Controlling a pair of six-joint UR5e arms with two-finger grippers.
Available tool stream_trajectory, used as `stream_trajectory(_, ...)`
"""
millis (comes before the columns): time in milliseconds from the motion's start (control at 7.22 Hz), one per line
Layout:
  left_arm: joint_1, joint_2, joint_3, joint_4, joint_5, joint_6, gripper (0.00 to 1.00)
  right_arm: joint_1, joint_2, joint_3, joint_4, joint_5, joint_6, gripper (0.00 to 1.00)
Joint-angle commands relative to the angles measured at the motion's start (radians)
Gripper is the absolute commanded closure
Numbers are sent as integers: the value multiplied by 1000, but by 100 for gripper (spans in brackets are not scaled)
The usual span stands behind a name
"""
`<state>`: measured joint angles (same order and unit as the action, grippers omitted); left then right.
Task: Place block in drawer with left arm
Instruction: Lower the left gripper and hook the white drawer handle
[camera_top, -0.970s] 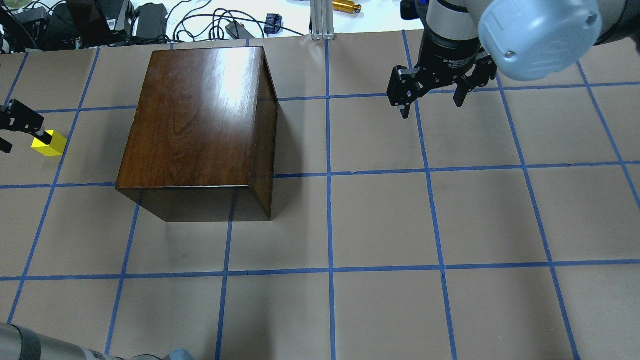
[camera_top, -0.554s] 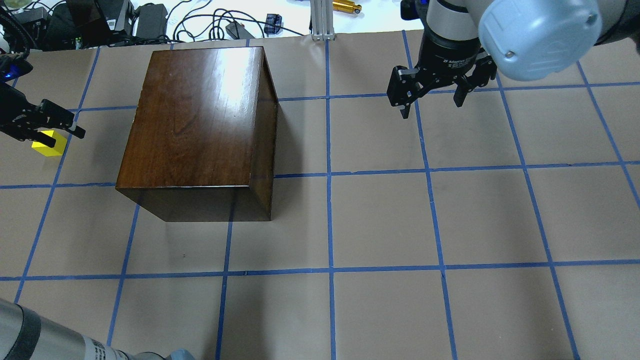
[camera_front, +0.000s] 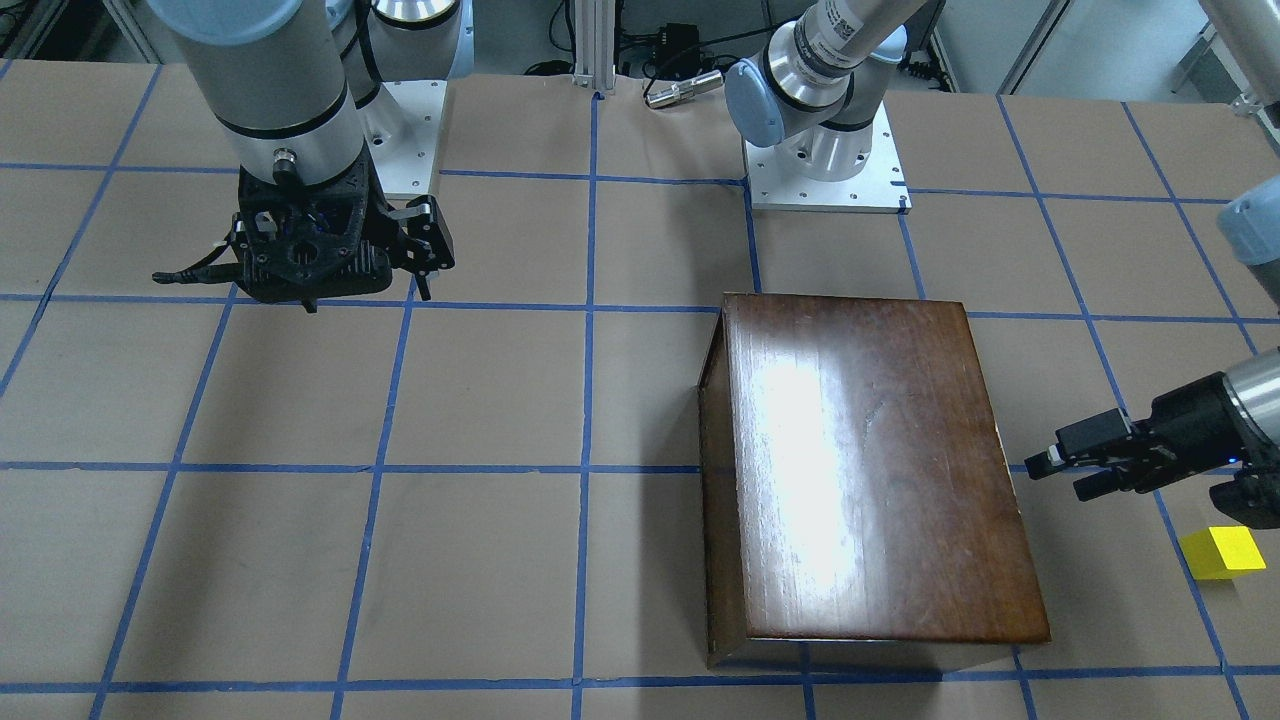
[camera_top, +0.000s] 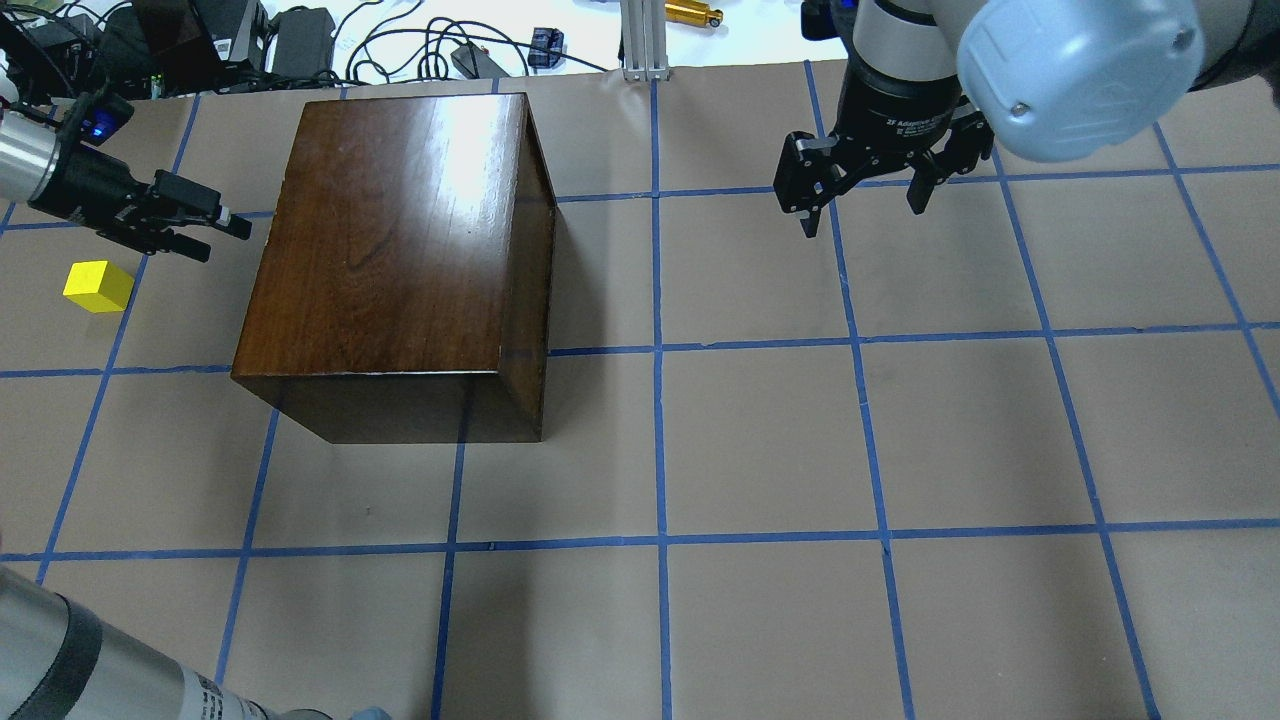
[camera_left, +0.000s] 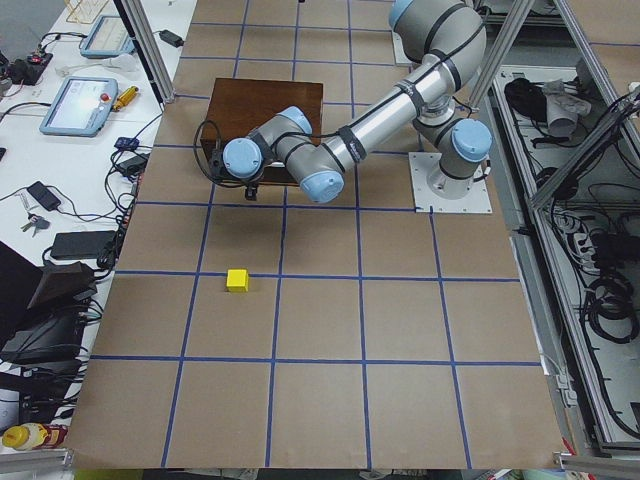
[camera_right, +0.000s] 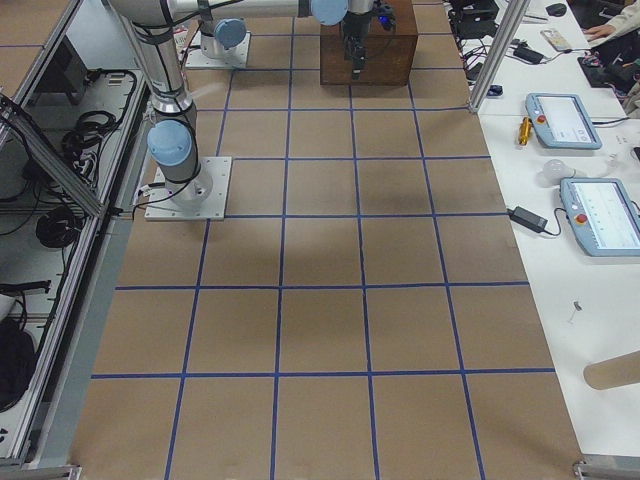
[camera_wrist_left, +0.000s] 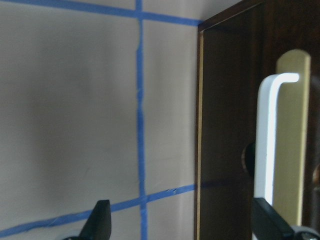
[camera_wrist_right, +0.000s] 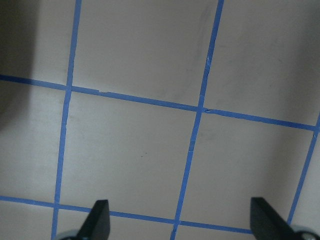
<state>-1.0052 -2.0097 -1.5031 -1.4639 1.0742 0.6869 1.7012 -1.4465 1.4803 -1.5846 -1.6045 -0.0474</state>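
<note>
The yellow block (camera_top: 98, 286) lies on the table left of the dark wooden cabinet (camera_top: 400, 240); it also shows in the front view (camera_front: 1222, 552) and the left side view (camera_left: 237, 281). My left gripper (camera_top: 228, 244) is open and empty. It points down at a tilt beside the cabinet's left face, a little short of it, past the block. In the left wrist view the drawer front (camera_wrist_left: 225, 150) is shut, its metal pull (camera_wrist_left: 267, 150) in line with one fingertip (camera_wrist_left: 270, 225). My right gripper (camera_top: 864, 218) hangs open and empty over the far right of the table.
The cabinet (camera_front: 860, 470) stands left of the table's centre. Cables and devices (camera_top: 300, 40) lie beyond the far edge. A metal post (camera_top: 645, 40) stands at the back centre. Blue tape lines grid the brown table cover (camera_top: 760, 440).
My left gripper has moved away from the block, to the right and farther back, up to the cabinet's left face. The block stays on the table. The right arm has not moved.
</note>
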Motion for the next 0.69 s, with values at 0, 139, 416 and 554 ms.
stream_trajectory(0, -15, -27, 4, 0, -5, 6, 0, 0, 0, 0, 0, 0, 1, 0)
stream_trajectory(139, -15, -40, 3, 0, -7, 5, 0, 0, 0, 0, 0, 0, 0, 0)
stream_trajectory(416, -23, -66, 3, 10, -5, 5, 0, 0, 0, 0, 0, 0, 0, 0)
stream_trajectory(554, -23, -76, 3, 11, -3, 5, 0, 0, 0, 0, 0, 0, 1, 0)
